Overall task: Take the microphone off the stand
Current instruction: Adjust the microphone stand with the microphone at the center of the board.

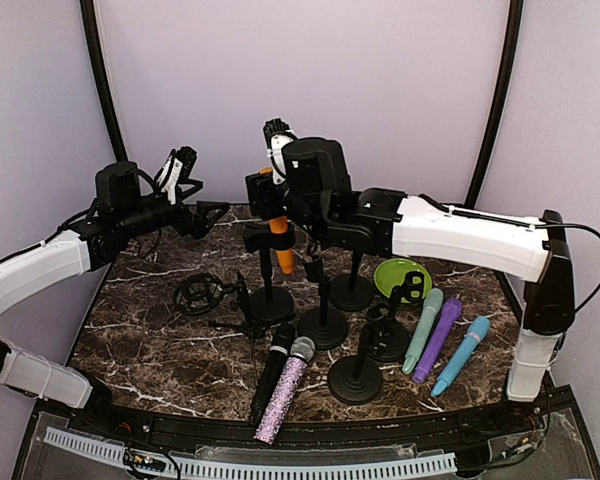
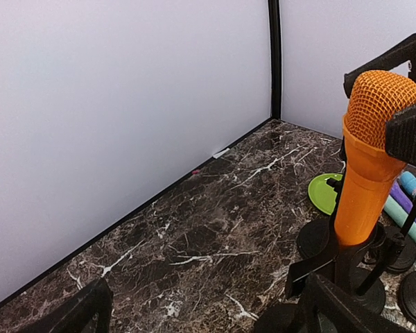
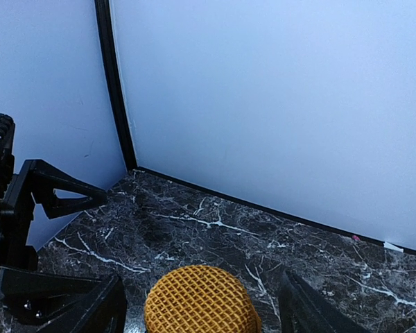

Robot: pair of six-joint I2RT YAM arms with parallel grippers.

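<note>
Marble table (image 1: pixel 160 340). Stands (image 1: pixel 325 325) beneath the right gripper (image 1: pixel 267 200). Green dish (image 1: pixel 395 272) and teal (image 1: pixel 423 330), purple (image 1: pixel 438 338) and blue mics (image 1: pixel 461 355) lie to its right. Black mic (image 1: pixel 271 370) and glitter mic (image 1: pixel 285 390) lie nearer the bases.

Left arm (image 1: pixel 40 265) extends inward from the left side, forearm near level. Left gripper (image 1: pixel 202 212) points toward the centre, jaws spread fully apart. Right arm (image 1: pixel 470 235) reaches across from the right, forearm level, wrist raised. Right gripper (image 1: pixel 265 190) faces left, jaws parted

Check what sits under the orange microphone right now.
The orange microphone drops into a black clip on its stand, with the stand's round base on the table below. The clip sits above the handle's bottom end.
</note>
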